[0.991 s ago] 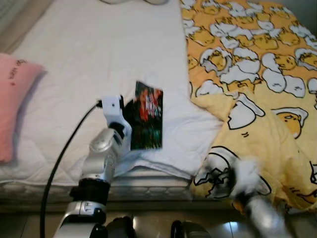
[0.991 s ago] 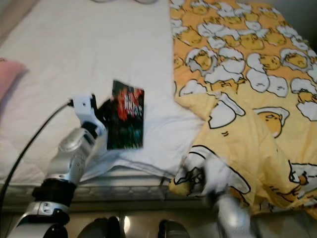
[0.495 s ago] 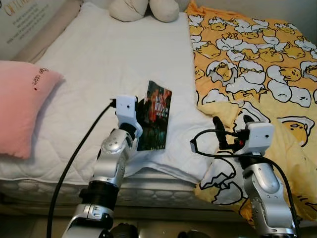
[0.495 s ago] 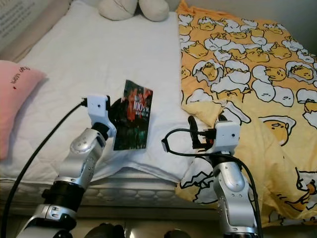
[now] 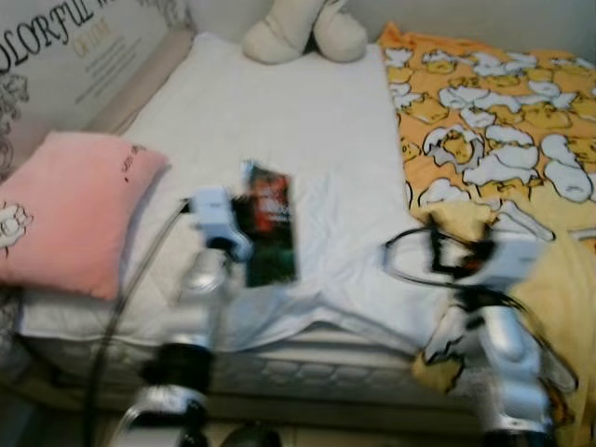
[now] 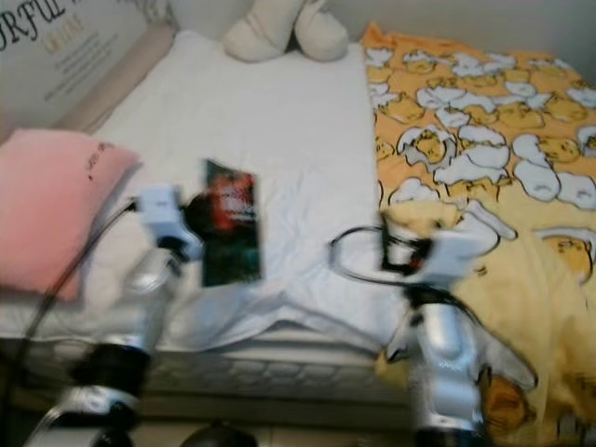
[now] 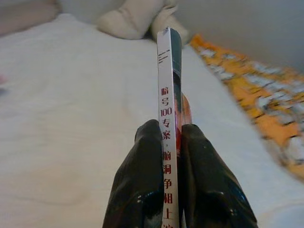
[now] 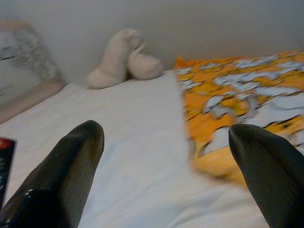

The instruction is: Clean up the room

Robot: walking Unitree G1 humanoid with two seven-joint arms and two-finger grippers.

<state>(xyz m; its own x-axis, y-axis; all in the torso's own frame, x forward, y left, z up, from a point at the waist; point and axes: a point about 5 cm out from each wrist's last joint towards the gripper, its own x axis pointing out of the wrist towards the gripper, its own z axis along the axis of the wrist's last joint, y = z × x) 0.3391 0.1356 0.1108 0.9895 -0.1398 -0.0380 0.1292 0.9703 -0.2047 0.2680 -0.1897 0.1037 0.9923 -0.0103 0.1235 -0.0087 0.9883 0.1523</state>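
Note:
A thin dark book [image 5: 269, 223] with a red and green cover is held upright over the white mattress [image 5: 279, 121], near its front edge. My left gripper [image 7: 170, 137] is shut on the book's spine, whose white edge carries red characters [image 7: 166, 142]. My right gripper [image 8: 168, 142] hovers above the front of the bed, open wide with nothing between its fingers [image 8: 71, 166]. It sits beside the yellow duvet [image 5: 503, 140], and its wrist [image 5: 503, 261] appears blurred in the head views.
A pink pillow [image 5: 65, 209] lies at the bed's left side. A cream plush toy [image 5: 303, 33] rests at the head of the bed. The patterned yellow duvet hangs over the right front corner. A lettered panel [image 5: 84, 47] stands along the left.
The camera has lifted and turned, bringing the pillow, plush toy and panel further into view. Both arms are higher, and the book stays clamped in my left gripper.

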